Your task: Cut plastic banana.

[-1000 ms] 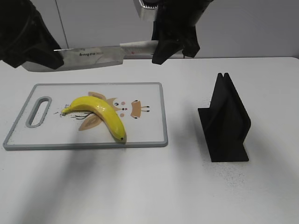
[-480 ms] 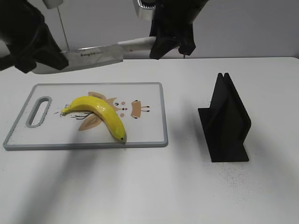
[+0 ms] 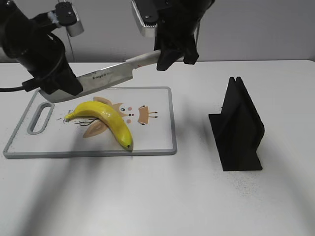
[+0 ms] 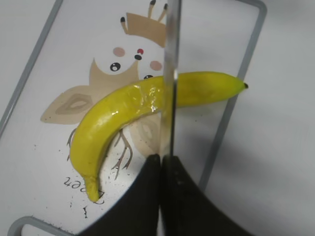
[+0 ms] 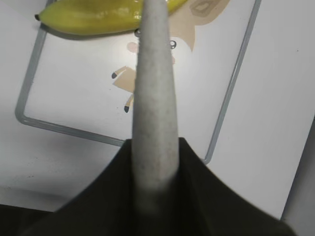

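A yellow plastic banana lies on a white cutting board with a deer print. A large knife hangs above the board, tilted down to the left. My left gripper is shut on the blade's tip end, just above the board's left part. My right gripper is shut on the knife's pale handle, higher up. In the left wrist view the blade runs edge-on across the banana, out from my left gripper. In the right wrist view the handle sits in my right gripper, with the banana beyond.
A black knife stand stands on the white table to the right of the board. The board has a grey rim and a handle hole at its left end. A grey wall is behind the table.
The left gripper has moved down and to the right with the blade end, so the knife now tilts down to the left, closer to the banana. The right gripper has shifted slightly.
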{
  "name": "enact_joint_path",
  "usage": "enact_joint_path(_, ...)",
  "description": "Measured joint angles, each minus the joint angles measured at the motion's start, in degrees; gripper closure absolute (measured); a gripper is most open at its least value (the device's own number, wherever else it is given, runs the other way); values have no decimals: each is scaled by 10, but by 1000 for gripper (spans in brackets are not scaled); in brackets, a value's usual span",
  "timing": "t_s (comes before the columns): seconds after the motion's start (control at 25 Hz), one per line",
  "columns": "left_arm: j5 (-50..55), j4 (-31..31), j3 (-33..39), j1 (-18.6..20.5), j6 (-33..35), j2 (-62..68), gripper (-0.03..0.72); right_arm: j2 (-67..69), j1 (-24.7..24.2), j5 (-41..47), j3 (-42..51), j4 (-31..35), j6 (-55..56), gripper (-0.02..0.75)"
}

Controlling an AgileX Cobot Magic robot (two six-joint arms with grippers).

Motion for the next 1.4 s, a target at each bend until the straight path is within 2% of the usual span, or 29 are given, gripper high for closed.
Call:
enact_joint_path(0.36, -37, -3, 0, 0, -8, 39, 683, 40, -7, 0, -16, -3, -1, 574)
enact_joint_path(0.72, -49, -43, -12, 1, -6, 167, 674, 131, -13, -5, -22, -9, 3, 575)
enact_joint_path(1.04, -54, -42, -11, 1, -6, 165, 674, 138, -13, -2, -45, -11, 1, 573)
enact_joint_path(1.4, -76, 8, -6, 1, -11, 94, 685, 119, -9, 0, -93, -15, 9, 568)
